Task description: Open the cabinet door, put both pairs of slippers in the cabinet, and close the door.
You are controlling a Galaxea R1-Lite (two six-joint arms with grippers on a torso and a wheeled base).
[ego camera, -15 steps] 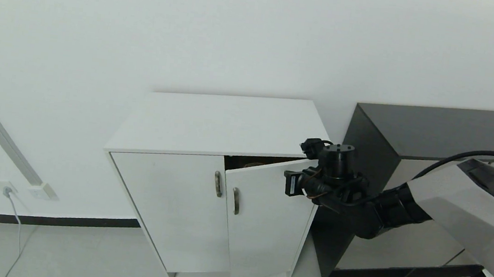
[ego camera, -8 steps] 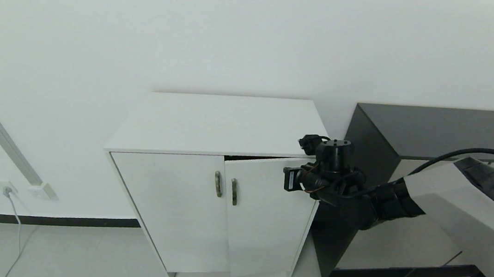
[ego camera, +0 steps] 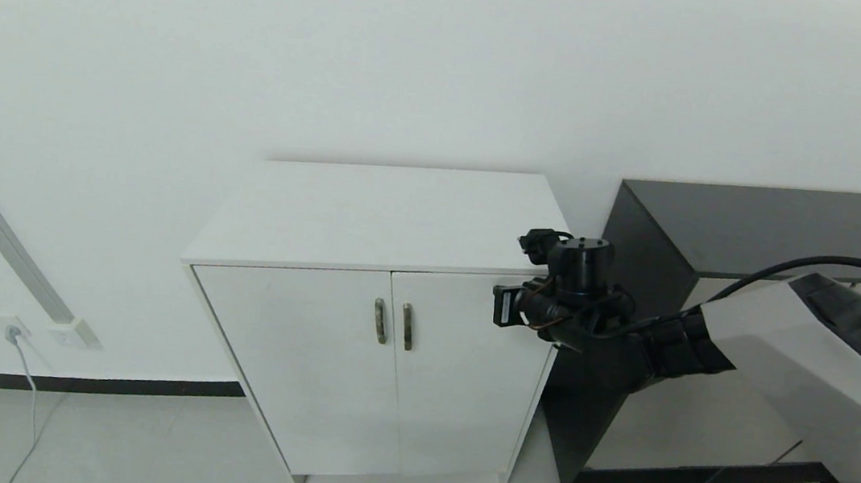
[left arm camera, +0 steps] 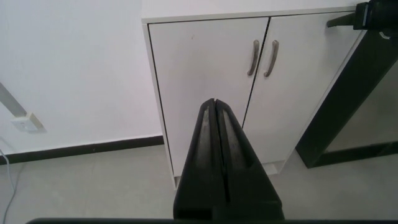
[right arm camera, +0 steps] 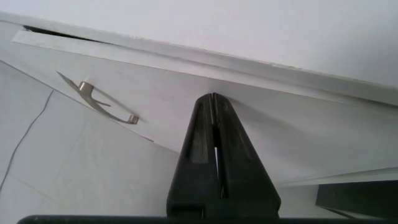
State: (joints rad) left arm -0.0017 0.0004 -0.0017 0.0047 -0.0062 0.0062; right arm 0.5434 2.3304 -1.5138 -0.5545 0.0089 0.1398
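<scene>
The cabinet (ego camera: 377, 215) stands on the floor against the wall, just beside a dark unit (ego camera: 725, 218). Its right door (ego camera: 463, 383) sits all but flush with the left one, so the step in hand is judged to be the final closing push. The right claw (right arm camera: 214, 102), fingers together and empty, appears to bear on the upper part of that door near the hinge side. Leverage is poor there, so press gently and square to the panel, while the left claw (left arm camera: 214, 106), likewise closed on nothing, hangs well clear in front. Confirm that the thin dark slit (right arm camera: 53, 31) along the door's top edge, beyond the handle (right arm camera: 102, 99), disappears before easing off.
</scene>
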